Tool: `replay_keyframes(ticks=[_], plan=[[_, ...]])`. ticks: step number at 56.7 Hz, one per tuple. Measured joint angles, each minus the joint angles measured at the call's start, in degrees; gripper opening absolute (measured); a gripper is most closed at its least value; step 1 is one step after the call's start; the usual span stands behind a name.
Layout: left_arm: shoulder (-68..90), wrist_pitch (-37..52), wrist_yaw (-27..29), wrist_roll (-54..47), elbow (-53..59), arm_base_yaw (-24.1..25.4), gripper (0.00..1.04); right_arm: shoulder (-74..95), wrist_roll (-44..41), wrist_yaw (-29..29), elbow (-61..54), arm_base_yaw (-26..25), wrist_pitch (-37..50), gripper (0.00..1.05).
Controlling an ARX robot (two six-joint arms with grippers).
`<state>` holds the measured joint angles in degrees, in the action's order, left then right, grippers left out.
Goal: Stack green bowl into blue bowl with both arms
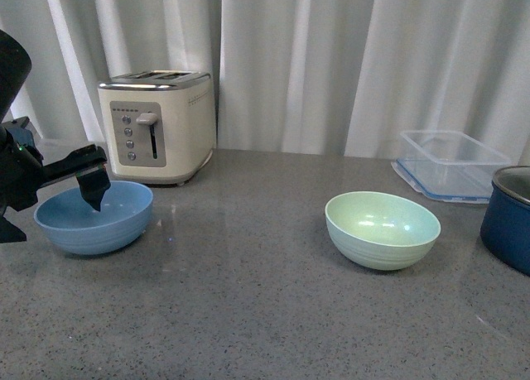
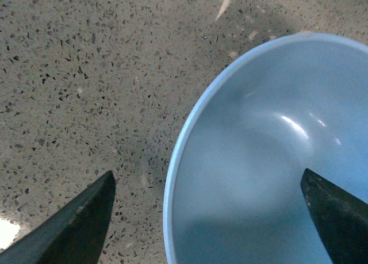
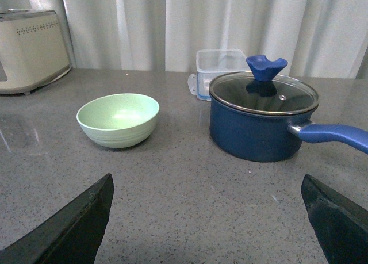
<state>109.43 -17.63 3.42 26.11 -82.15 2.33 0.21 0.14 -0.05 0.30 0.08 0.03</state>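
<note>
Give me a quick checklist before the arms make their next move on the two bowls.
1. Left hand open, straddling blue bowl rim: ok.
2. Blue bowl empty, upright: ok.
3. Green bowl empty, upright: ok.
4. Right hand open, facing green bowl: ok.
5. Right hand at green bowl's rim: not ok, well short of it.
6. Right hand's clearance from navy pot: cannot tell.

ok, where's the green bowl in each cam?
Front: green bowl right of centre, left of the navy pot.
Left wrist: not in it; only the blue bowl.
Right wrist: between the toaster and the navy pot.
Landmark: the toaster, in front and right wrist views.
</note>
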Motion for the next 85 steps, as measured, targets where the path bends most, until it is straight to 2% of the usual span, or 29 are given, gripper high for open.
replay_keyframes(ticks=[6, 17, 23, 27, 29, 40, 50, 62, 85], plan=[[0.55, -0.11, 0.11, 0.11, -0.22, -0.13, 0.79, 0.00, 0.00, 0.00, 0.00, 0.00, 0.00, 0.95], [0.59, -0.31, -0.81, 0.17, -0.52, -0.13, 0.38, 0.00, 0.00, 0.00, 0.00, 0.00, 0.00, 0.95], [0.59, -0.46, -0.94, 0.13, -0.52, -0.15, 0.24, 0.00, 0.00, 0.00, 0.00, 0.00, 0.00, 0.95], [0.44, -0.85, -2.05, 0.26, -0.55, -0.24, 0.08, 0.00, -0.02, -0.02, 0.02, 0.00, 0.00, 0.95], [0.20, -0.87, -2.54, 0.33, -0.52, -0.37, 0.03, 0.00, 0.00, -0.02, 0.00, 0.00, 0.00, 0.95], [-2.64, -1.11, -4.96, 1.11, -0.87, -3.34, 0.04, 0.00, 0.00, -0.02, 0.00, 0.00, 0.00, 0.95], [-3.23, -1.64, -3.82, 1.22, -4.46, -10.60, 0.04, 0.00, 0.00, -0.02, 0.00, 0.00, 0.00, 0.95], [1.05, -2.78, -2.08, 1.51, -8.55, -15.74, 0.04, 0.00, 0.00, -0.02, 0.00, 0.00, 0.00, 0.95], [9.92, -5.27, -0.04, 2.51, -14.67, -18.10, 0.04, 0.00, 0.00, -0.02, 0.00, 0.00, 0.00, 0.95]])
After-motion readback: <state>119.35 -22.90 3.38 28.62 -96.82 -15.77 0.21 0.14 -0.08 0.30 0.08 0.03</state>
